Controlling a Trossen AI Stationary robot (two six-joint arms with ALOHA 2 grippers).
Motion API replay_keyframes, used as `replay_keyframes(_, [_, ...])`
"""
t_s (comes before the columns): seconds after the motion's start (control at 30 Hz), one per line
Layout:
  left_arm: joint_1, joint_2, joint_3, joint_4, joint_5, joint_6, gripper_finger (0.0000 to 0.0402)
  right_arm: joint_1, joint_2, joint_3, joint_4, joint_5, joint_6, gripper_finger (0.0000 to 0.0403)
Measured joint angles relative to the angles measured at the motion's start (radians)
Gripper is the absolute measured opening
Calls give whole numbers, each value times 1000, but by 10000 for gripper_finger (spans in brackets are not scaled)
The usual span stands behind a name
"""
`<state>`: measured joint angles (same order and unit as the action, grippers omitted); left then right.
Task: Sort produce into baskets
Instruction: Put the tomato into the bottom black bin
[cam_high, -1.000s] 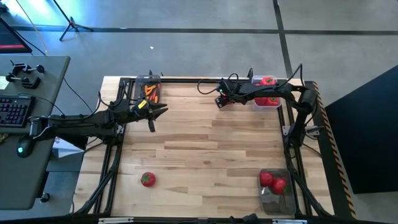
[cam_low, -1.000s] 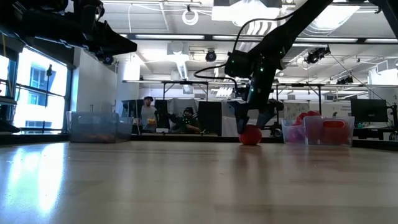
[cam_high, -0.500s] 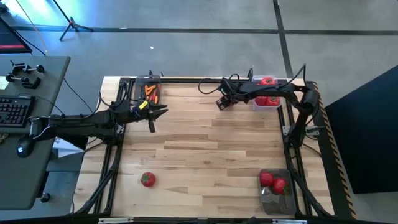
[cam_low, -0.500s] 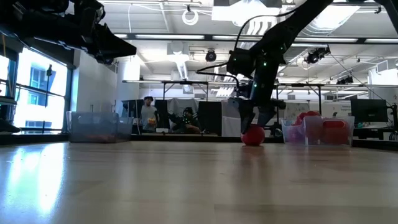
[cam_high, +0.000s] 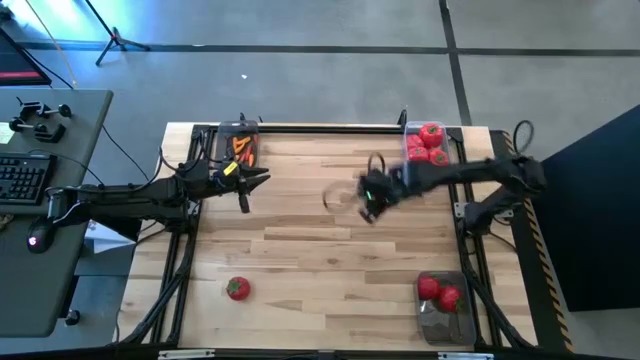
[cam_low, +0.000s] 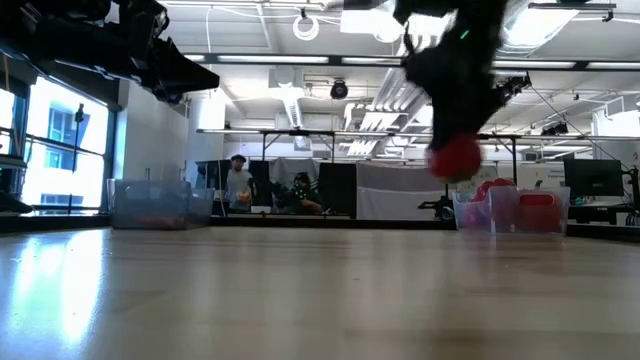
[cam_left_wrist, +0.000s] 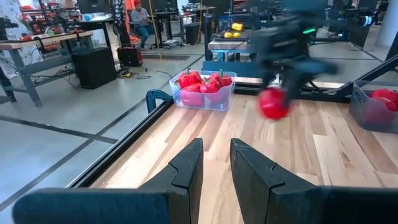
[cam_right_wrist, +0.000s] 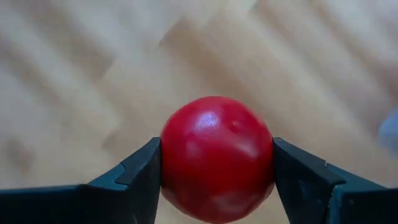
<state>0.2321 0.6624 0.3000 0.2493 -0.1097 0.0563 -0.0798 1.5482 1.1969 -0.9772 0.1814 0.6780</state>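
**A:** Tomato (cam_high: 368, 203) first. From above, has it moved?

**B:** Yes. A second ago the right gripper (cam_high: 370, 200) stood low at the table's far edge beside the far right basket (cam_high: 428, 147) of red pieces. Now that arm has swung out over the middle of the table, blurred, and the red piece itself barely shows beneath it. The near right basket (cam_high: 441, 297) holds two red pieces, the far left basket (cam_high: 240, 145) holds orange ones, and a stray tomato (cam_high: 237, 289) lies alone near the front left.

**A:** And at table height?

**B:** The tomato (cam_low: 454, 158) hangs clear of the wood; before, it sat on the surface.

**A:** The left wrist camera?

**B:** The left gripper (cam_left_wrist: 216, 163) hovers near the far left basket with nothing between its fingers, a narrow gap between them. It sees the lifted tomato (cam_left_wrist: 273, 103) across the table.

**A:** The right wrist?

**B:** Both fingers (cam_right_wrist: 134, 174) pinch the tomato (cam_right_wrist: 217, 158) at its sides.

**A:** Meaning?

**B:** The pick looks done; I judge carrying it to a basket comes next.
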Motion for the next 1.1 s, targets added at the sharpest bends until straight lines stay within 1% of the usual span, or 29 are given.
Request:
replay_keyframes(0.07, [0, 0, 0, 0, 0, 0, 66, 116, -39, 0, -66, 0, 106, 239])
replay_keyframes(0.2, [0, 0, 0, 1, 0, 0, 66, 372, -94, 0, -161, -1, 395, 239])
replay_keyframes(0.43, [0, 0, 0, 2, -1, 0, 66, 806, -108, 0, -186, -47, 942, 239])
replay_keyframes(0.53, [0, 0, 0, 2, -1, 0, 66, 957, -108, 0, -188, -51, 1183, 239])
replay_keyframes(0.63, [0, 0, 0, 2, -1, 0, 66, 1074, -108, 0, -206, -59, 1370, 239])
replay_keyframes(0.73, [0, 0, 0, 2, -1, -1, 66, 1152, -97, 0, -224, -77, 1469, 239])
replay_keyframes(0.83, [0, 0, 0, 2, -1, -2, 66, 1194, -74, 0, -237, -116, 1516, 239])
replay_keyframes(0.97, [0, 0, 0, 2, -1, -3, 66, 1206, -35, 0, -210, -127, 1516, 239])
replay_keyframes(1.1, [0, 0, 0, 2, -2, -3, 66, 1195, 3, 0, -161, -126, 1460, 238])
